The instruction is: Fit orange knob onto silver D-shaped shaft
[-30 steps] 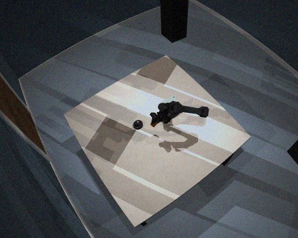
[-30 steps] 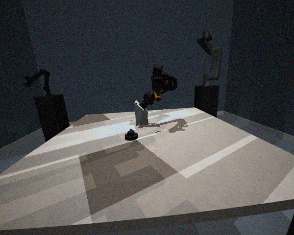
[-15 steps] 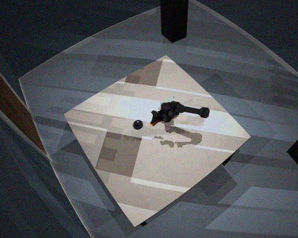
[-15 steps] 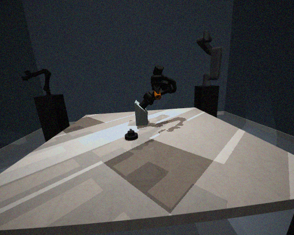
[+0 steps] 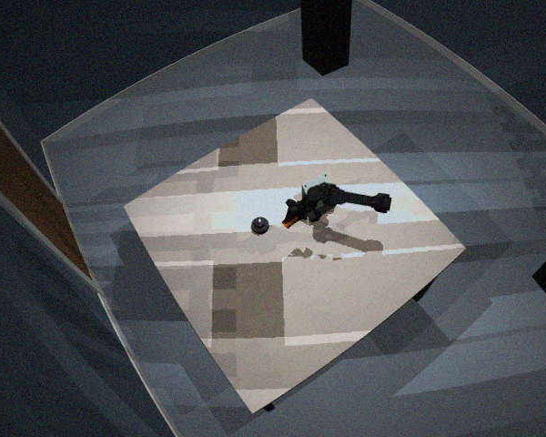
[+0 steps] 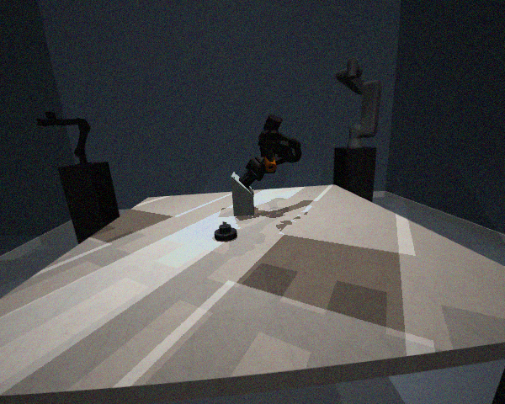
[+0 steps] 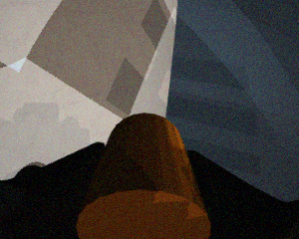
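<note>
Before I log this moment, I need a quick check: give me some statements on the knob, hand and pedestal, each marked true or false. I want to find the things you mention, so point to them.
The orange knob (image 5: 289, 222) (image 6: 270, 165) (image 7: 147, 159) is held in the hand (image 5: 292, 219) (image 6: 271, 164) (image 7: 145, 155). True.
The knob is seated on the round pedestal (image 5: 259, 226) (image 6: 225, 233). False: it is in the air, away from it.
The pedestal stands on the table (image 5: 310, 300) (image 6: 178, 348) (image 7: 80, 95). True.
The pedestal is white. False: it is dark.
</note>
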You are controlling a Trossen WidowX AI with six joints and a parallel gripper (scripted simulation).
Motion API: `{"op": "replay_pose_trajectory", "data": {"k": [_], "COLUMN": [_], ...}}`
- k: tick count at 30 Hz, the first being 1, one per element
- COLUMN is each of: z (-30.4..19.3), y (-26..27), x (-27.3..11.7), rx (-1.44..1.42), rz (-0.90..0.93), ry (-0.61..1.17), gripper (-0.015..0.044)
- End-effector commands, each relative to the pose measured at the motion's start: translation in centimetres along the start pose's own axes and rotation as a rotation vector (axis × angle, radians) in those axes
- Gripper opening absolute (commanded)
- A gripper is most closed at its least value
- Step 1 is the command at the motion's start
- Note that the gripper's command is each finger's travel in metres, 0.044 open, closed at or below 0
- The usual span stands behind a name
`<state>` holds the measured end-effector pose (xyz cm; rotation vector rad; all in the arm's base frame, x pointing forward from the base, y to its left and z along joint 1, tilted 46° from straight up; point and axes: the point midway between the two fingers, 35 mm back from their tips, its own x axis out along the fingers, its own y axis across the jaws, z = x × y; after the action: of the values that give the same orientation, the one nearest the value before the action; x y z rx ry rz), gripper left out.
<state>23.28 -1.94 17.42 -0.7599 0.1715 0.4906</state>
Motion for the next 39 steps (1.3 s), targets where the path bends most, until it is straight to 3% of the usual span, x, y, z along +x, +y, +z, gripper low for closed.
{"op": "replay_pose_trajectory", "data": {"k": [1, 24, 39], "z": [0.1, 0.1, 0.1], "y": [-0.2, 0.0, 1.4], "x": [0.0, 0.1, 1.7], "rx": [-0.008, -0.008, -0.009], "rz": [-0.002, -0.009, 0.2], "ry": [-0.002, -0.002, 0.004], "gripper": [0.0, 0.0, 0.0]}}
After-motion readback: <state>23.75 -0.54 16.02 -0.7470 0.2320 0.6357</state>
